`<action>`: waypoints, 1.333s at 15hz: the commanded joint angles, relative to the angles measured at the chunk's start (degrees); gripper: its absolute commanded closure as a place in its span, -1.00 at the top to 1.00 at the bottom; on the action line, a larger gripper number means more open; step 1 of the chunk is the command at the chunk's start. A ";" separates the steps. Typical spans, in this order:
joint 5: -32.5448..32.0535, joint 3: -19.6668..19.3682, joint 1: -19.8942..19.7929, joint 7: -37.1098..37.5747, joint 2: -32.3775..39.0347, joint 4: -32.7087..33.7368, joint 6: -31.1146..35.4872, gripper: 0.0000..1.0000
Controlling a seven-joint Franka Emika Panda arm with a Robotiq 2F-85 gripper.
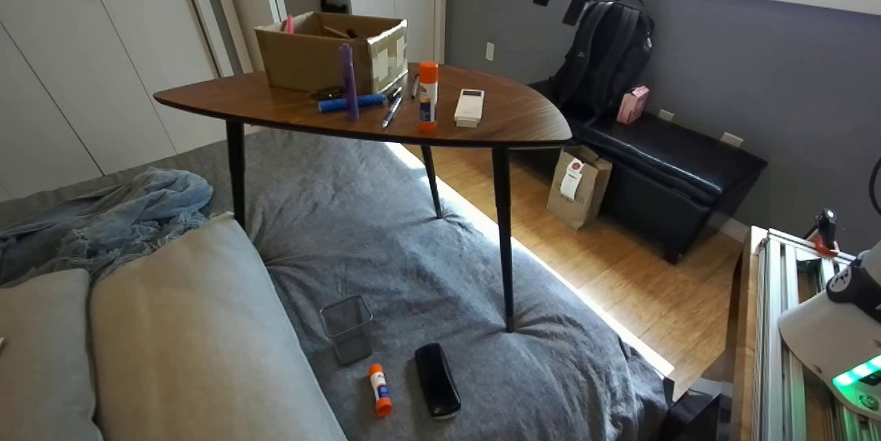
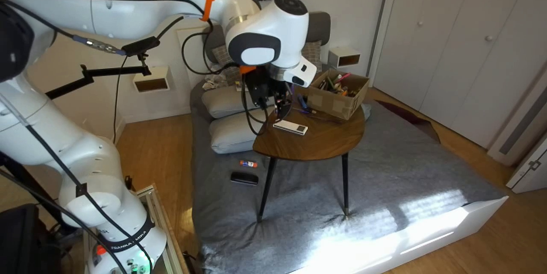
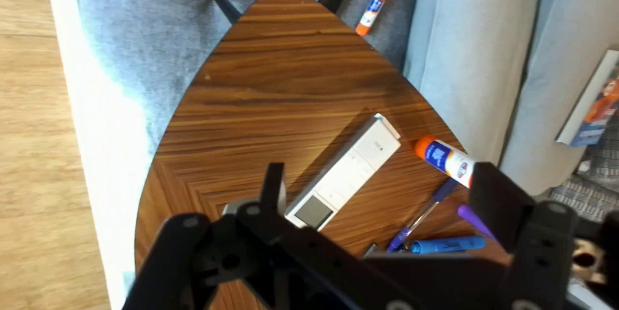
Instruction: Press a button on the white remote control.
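The white remote control [image 1: 469, 106] lies flat on the brown wooden table [image 1: 523, 114]. It shows in both exterior views [image 2: 290, 127]. In the wrist view the remote [image 3: 346, 174] lies diagonally, with a small dark screen at its lower end and pale buttons along its face. My gripper [image 3: 382, 177] is open, with its fingers wide apart and nothing between them. It is above the table and apart from the remote. The left finger appears beside the remote's screen end and covers a little of that corner. The gripper also shows in both exterior views [image 1: 559, 4] [image 2: 282, 105].
An orange-capped glue stick [image 1: 428, 97] stands upright beside the remote. A purple marker [image 1: 349, 83] stands near a blue marker [image 1: 351, 103] and a pen [image 1: 392, 111]. A cardboard box [image 1: 313, 59] with items stands behind them. A black case [image 1: 437, 380] lies on the bed.
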 commanded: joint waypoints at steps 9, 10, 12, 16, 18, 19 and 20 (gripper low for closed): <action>3.11 2.94 -0.85 20.41 22.55 23.79 -19.73 -0.80; 2.60 3.00 -0.89 22.45 23.57 24.65 -19.20 -0.97; 0.88 3.01 -0.71 26.20 25.09 25.93 -17.82 -1.00; 0.25 3.26 -0.47 31.28 28.19 28.31 -17.28 -1.00; 1.15 3.60 -0.52 31.86 29.70 28.88 -16.46 -1.00; 1.08 3.54 -0.95 30.06 27.63 26.71 -17.04 -1.00; 1.08 3.63 -0.93 30.13 28.13 26.82 -16.97 -0.98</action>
